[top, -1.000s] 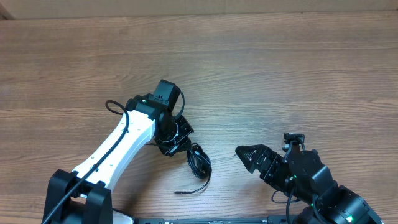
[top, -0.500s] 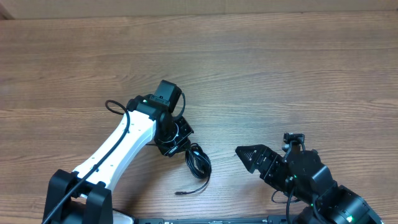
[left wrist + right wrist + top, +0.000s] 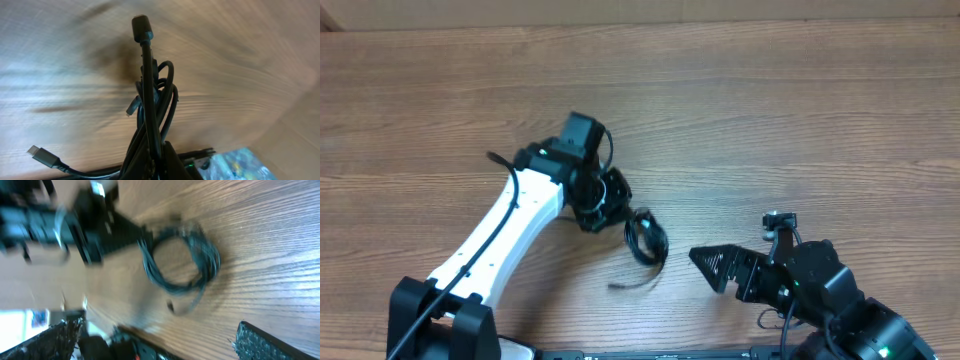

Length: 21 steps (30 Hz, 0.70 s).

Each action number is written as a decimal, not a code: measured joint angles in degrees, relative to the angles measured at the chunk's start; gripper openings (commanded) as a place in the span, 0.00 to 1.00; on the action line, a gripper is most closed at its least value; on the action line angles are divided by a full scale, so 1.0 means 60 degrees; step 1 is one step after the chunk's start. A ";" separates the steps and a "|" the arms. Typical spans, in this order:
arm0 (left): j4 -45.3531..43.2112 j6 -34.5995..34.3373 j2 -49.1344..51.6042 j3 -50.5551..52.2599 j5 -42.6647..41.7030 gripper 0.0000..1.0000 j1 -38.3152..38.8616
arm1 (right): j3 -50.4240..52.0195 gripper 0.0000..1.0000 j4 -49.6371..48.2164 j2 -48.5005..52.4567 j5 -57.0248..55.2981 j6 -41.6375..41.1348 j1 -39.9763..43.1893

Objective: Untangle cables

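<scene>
The left pincer [image 3: 608, 205] is clamped shut on the cables [image 3: 645, 238], their coiled black bundle just beside it above the wooden surface [image 3: 770, 120]; the right pincer [image 3: 704, 264], near the bundle, gapes wide, holding nothing

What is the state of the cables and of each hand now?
cables, one tangled coil, a loose end trailing.
left hand, shut on the cables.
right hand, open, empty, apart from the cables.
</scene>
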<state>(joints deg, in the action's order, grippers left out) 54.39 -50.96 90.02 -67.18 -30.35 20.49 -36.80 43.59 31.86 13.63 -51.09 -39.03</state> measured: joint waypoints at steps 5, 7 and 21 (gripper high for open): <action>-0.0066 0.0641 -0.0004 -0.0743 -0.0240 0.04 -0.0033 | -0.1428 1.00 0.1093 0.0018 -0.0306 0.1162 0.0000; -0.0044 0.0794 -0.0004 -0.0787 -0.0284 0.04 -0.0033 | -0.1832 1.00 0.1133 -0.0033 -0.0543 0.1410 0.0000; 0.0871 0.0987 -0.0004 -0.0787 0.0255 0.04 -0.0033 | -0.1876 1.00 0.1683 -0.0015 -0.0852 0.1632 0.0000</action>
<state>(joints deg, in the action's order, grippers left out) 59.61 -45.04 90.00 -71.90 -28.82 20.29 -48.05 53.69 31.77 8.51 -41.30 -39.03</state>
